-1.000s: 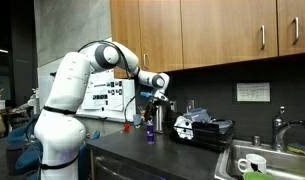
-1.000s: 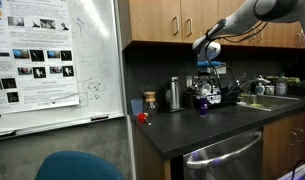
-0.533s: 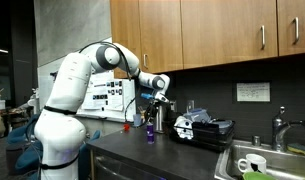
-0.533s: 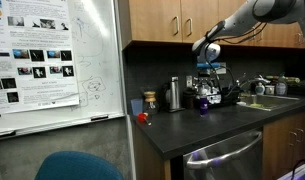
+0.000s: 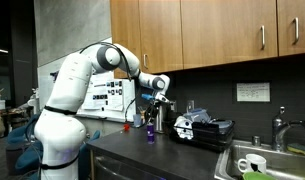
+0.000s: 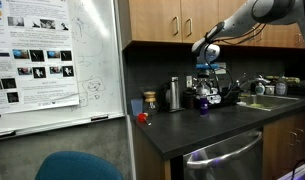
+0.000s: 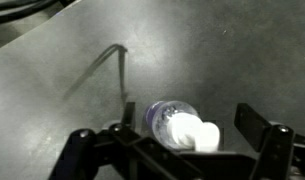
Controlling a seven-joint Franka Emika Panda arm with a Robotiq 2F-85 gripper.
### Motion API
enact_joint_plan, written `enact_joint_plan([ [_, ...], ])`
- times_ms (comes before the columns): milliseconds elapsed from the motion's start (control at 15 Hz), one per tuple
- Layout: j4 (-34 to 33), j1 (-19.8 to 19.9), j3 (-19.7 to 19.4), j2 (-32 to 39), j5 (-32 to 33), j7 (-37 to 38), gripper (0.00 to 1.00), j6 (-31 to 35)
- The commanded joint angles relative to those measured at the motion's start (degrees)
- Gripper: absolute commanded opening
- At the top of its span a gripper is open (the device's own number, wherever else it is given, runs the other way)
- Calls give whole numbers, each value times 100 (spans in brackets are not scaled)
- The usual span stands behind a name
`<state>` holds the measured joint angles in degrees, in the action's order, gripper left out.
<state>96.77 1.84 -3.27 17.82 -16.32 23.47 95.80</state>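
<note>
– Purple bottle (image 5: 149, 128) with a white cap: where did it stand against the end effector (image 5: 157, 101)?
– Directly underneath. In both exterior views the bottle stood upright on the dark desk (image 6: 192, 128), and the end effector hung just above the cap, pointing down at it.
– So the long axis ran which way?
– Vertical, at a slant to the end effector's own axis. The wrist view looked down on the cap (image 7: 199, 133), with the bottle's shoulder showing behind it.
– Was it centred?
– Nearly. In the wrist view the cap sat between the two fingers (image 7: 254, 122), with a clear gap on either side, perhaps a little nearer one finger than the other. I couldn't tell from any view how much height was left between fingertips and cap.
– And the jaws?
– Spread wide, holding nothing and touching nothing.
– Which arm was nearer?
– Only one arm was there, so the question didn't arise.
– Anything crowding the bottle?
– A black dish rack (image 5: 204, 128) stood near it on the desk, off to one side and clear of the fingers.
– What had changed since a second earlier?
– Nothing I could see. The arm held the same pose, the jaws stayed wide, and the bottle hadn't shifted.
</note>
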Motion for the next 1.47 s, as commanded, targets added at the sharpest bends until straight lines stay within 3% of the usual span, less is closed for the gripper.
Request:
enact_joint_plan([
  [0, -107, -68, 21, -52, -62, 178, 100, 5],
  [333, -161, -50, -5, 7, -62, 117, 100, 13],
  [400, -151, -39, -8, 14, -50, 45, 75, 67],
  [533, -137, -21, -15, 24, -35, -7, 69, 154],
  [1000, -93, -24, -10, 6, -13, -19, 14, 292],
  [1133, -104, -21, -10, -1, -14, -16, 8, 301],
  [1400, -92, -22, -10, -15, -6, -26, 8, 301],
])
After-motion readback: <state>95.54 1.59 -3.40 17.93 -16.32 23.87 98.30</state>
